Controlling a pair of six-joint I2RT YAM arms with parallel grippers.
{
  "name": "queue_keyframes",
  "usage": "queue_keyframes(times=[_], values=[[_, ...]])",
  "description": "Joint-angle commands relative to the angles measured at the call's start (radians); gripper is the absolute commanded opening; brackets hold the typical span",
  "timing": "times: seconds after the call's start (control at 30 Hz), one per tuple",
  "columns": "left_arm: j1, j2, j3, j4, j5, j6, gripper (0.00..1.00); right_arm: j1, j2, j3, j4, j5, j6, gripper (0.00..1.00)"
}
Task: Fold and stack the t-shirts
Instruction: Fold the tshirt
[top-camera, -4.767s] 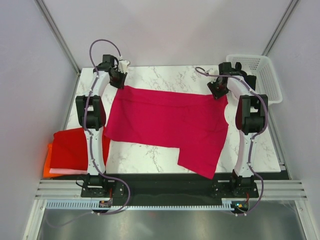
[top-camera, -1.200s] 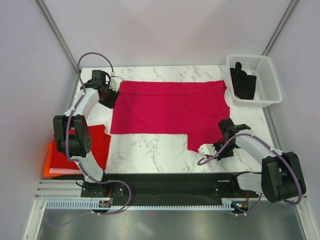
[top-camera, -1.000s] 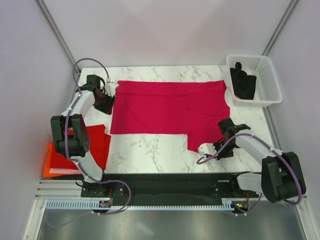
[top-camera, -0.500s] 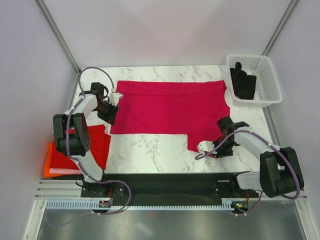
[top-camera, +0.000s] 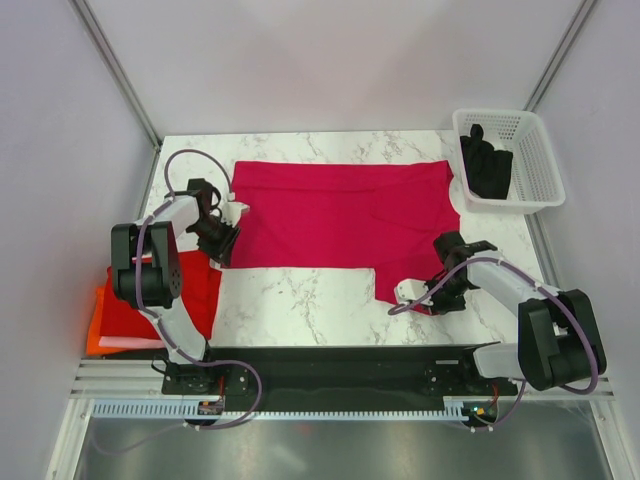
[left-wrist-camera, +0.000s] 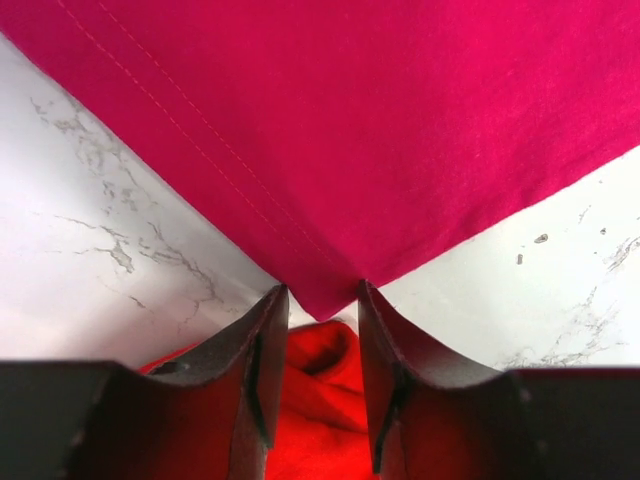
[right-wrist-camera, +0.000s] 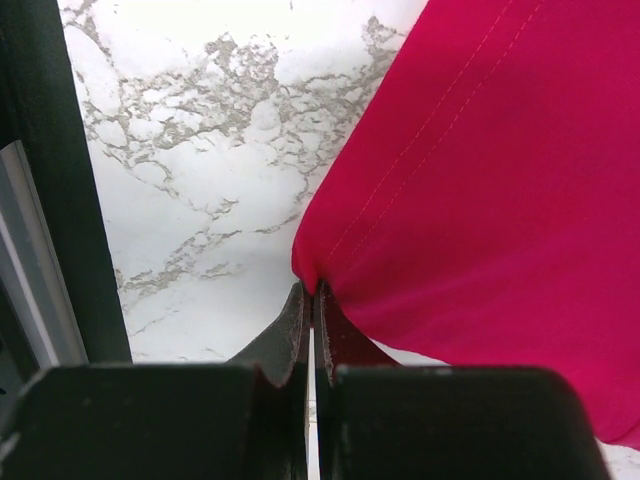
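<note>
A raspberry-crimson t-shirt (top-camera: 340, 215) lies spread flat across the middle of the marble table. My left gripper (top-camera: 221, 246) is at its near-left corner, low over the table. In the left wrist view the gripper (left-wrist-camera: 322, 297) is open, with the shirt's corner (left-wrist-camera: 325, 285) right at the gap between the tips and red cloth (left-wrist-camera: 320, 400) beneath. My right gripper (top-camera: 428, 301) is at the shirt's near-right flap. In the right wrist view it (right-wrist-camera: 310, 290) is shut on a pinched fold of the crimson shirt (right-wrist-camera: 480, 200).
A brighter red shirt (top-camera: 140, 300) lies on an orange one (top-camera: 95, 338) at the table's left edge. A white lattice basket (top-camera: 530, 135) at the back right holds something black (top-camera: 487, 165). A black rail (top-camera: 330, 360) runs along the near edge.
My left gripper has moved from the shirt's far-left corner down its left edge to the near-left corner. The right gripper has moved from the far-right corner to the near-right flap.
</note>
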Motion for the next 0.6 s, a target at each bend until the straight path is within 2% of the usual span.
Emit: queue_keyframes(times=[0.0, 0.03, 0.17, 0.27, 0.37, 0.57], values=[[-0.004, 0.035, -0.016, 0.021, 0.011, 0.009, 0.38, 0.002, 0.023, 0.004, 0.06, 0.009, -0.005, 0.0], [-0.008, 0.033, -0.021, 0.021, 0.013, 0.009, 0.36, 0.003, 0.023, 0.001, 0.063, 0.009, -0.003, 0.0], [-0.016, 0.03, -0.038, 0.015, 0.029, 0.014, 0.09, 0.002, 0.023, -0.005, 0.081, 0.004, 0.023, 0.0], [-0.019, 0.015, -0.038, 0.009, 0.04, 0.014, 0.02, 0.002, 0.02, -0.006, 0.093, 0.003, 0.049, 0.0], [-0.019, -0.005, -0.016, -0.002, 0.045, 0.013, 0.02, -0.003, 0.015, 0.013, 0.115, 0.01, 0.118, 0.0], [-0.019, -0.031, 0.108, -0.067, 0.055, 0.008, 0.02, -0.076, 0.009, 0.175, 0.144, -0.039, 0.287, 0.0]])
